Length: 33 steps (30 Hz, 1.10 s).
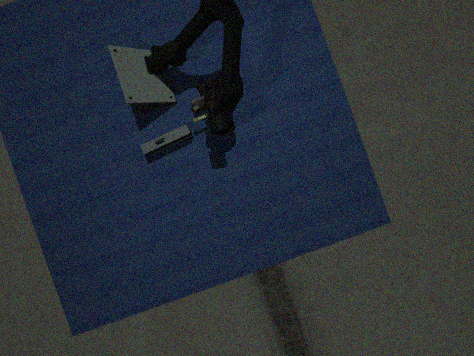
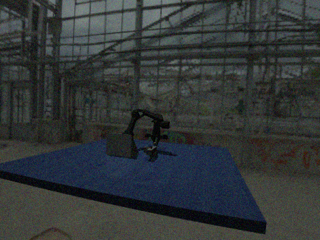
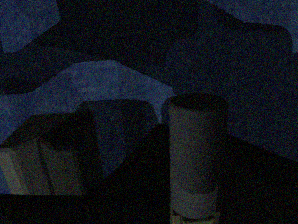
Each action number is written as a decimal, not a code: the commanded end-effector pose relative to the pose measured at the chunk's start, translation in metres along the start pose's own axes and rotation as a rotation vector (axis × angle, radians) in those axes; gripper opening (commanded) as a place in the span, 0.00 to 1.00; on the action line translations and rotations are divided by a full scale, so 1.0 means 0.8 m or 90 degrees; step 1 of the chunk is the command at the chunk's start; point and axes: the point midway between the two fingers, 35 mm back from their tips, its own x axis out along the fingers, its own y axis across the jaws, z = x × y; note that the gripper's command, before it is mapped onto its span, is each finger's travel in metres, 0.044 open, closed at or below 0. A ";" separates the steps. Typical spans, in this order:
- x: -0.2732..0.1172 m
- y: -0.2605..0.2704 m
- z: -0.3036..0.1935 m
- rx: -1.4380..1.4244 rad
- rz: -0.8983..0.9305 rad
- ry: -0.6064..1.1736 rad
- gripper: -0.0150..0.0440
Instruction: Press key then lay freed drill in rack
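Note:
The scene is very dark. My gripper (image 1: 210, 119) (image 2: 155, 144) (image 3: 177, 133) points down and is shut on the drill. The drill (image 3: 194, 150) shows in the wrist view as an upright grey cylinder with a paler band and a yellowish lower part. Its small yellowish end (image 1: 200, 118) sticks out beside the dark wrist in the top view. A long grey block (image 1: 175, 137) with a small dark slot lies left of the gripper. A small pale piece (image 1: 198, 104) sits beside the arm. Which of these is the rack I cannot tell. The key cannot be made out.
A pale panel (image 1: 140, 75) (image 2: 121, 145) with dark holes at its corners stands beside the arm's base. A grey block (image 3: 62, 165) with a pale strip is at the lower left of the wrist view. Everything rests on a blue table top (image 1: 210, 215) (image 2: 189, 182).

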 end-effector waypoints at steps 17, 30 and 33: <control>-0.008 -0.003 -0.001 -0.003 -0.004 0.002 0.25; -0.011 -0.005 -0.001 -0.003 -0.004 0.002 0.25; -0.011 -0.005 -0.001 -0.003 -0.004 0.002 0.25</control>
